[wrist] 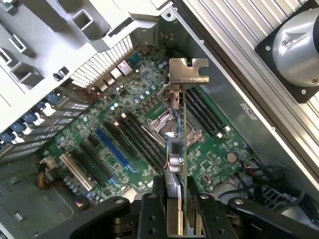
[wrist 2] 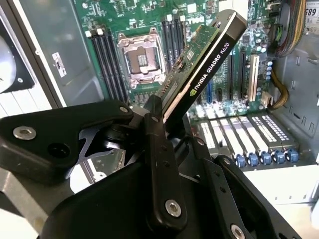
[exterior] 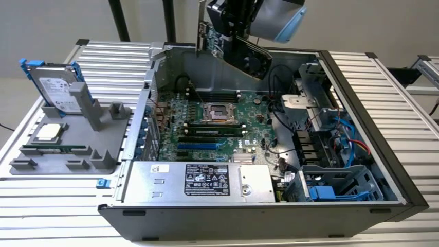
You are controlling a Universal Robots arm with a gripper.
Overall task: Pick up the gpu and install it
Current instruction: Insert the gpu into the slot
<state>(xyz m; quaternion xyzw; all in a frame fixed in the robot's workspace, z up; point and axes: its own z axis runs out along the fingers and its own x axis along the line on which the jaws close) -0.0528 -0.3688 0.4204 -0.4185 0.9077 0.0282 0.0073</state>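
You're in a robotics lab or workshop: a counter (exterior: 394, 92) of ribbed aluminium slats carries an open computer case (exterior: 240, 222) with its motherboard (exterior: 199, 131) bare. Beside it, a grey fixture (exterior: 69, 160) holds a hard drive (exterior: 58, 88) and spare parts.

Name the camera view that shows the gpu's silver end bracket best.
The first wrist view: the gpu stands edge-on in the gripper, its end bracket clear against the motherboard. The exterior view shows it as a thin strip; the second wrist view shows the card's black cooler side.
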